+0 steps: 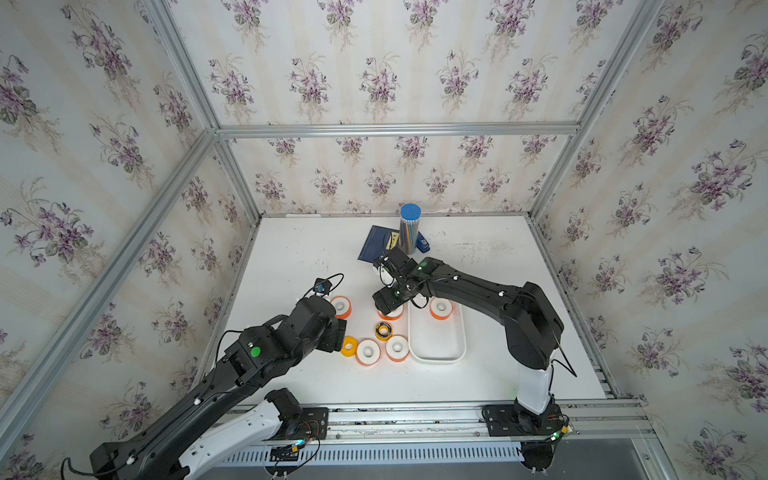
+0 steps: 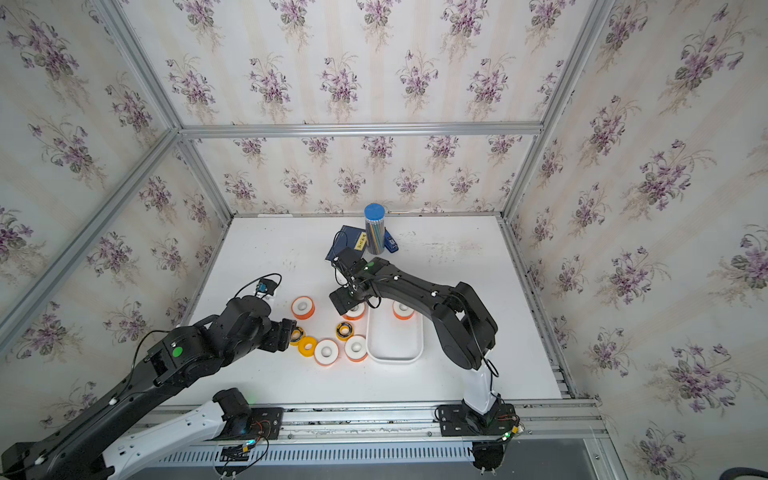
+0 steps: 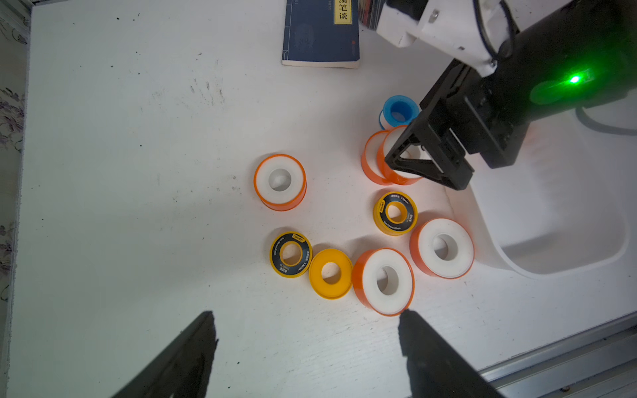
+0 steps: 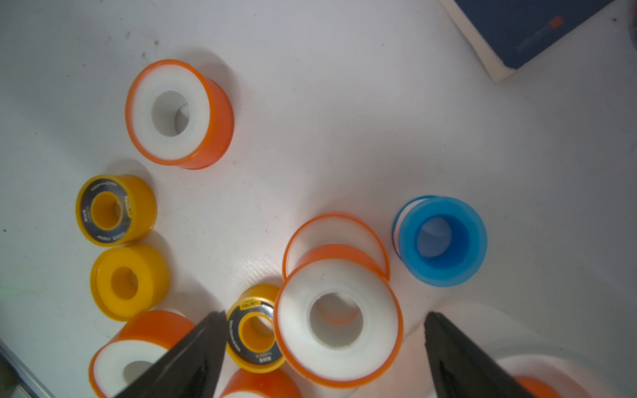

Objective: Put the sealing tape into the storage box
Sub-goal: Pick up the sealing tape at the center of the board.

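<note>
orange-rimmed roll (image 1: 441, 308) seen inside the storage box (image 1: 436, 338), right hand (image 4: 324, 315) spread wide above a second roll (image 4: 379, 327), nothing gripped, left hand (image 3: 306, 313) held open, empty

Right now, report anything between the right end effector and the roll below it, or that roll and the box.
Nothing visible. The open right end effector hangs over the orange roll; the box lies beside it.

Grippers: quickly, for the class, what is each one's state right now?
Left gripper: open, holding nothing.
Right gripper: open, jaws either side of an orange roll, not gripping it.
</note>
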`<control>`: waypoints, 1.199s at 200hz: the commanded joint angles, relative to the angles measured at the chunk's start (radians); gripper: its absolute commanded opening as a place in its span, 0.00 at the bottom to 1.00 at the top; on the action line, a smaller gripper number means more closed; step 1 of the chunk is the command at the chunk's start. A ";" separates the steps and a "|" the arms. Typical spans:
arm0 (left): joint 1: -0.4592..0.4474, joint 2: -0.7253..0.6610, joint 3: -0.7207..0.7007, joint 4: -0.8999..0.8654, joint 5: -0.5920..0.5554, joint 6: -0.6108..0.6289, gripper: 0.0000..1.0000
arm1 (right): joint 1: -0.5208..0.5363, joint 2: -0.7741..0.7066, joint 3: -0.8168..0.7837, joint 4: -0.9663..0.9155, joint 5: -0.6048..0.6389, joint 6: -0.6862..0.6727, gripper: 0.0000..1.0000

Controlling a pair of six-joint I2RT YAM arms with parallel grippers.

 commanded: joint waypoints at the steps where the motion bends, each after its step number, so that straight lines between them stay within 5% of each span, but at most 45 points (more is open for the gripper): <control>1: 0.001 -0.006 -0.004 -0.004 -0.018 0.003 0.83 | 0.003 0.025 0.027 -0.061 0.010 -0.019 0.95; 97: 0.001 -0.019 -0.011 0.002 -0.015 0.003 0.84 | 0.011 0.088 0.052 -0.083 0.032 -0.024 0.96; 240: 0.001 -0.019 -0.012 -0.001 -0.022 -0.002 0.85 | 0.018 0.078 0.067 -0.095 0.038 -0.008 0.69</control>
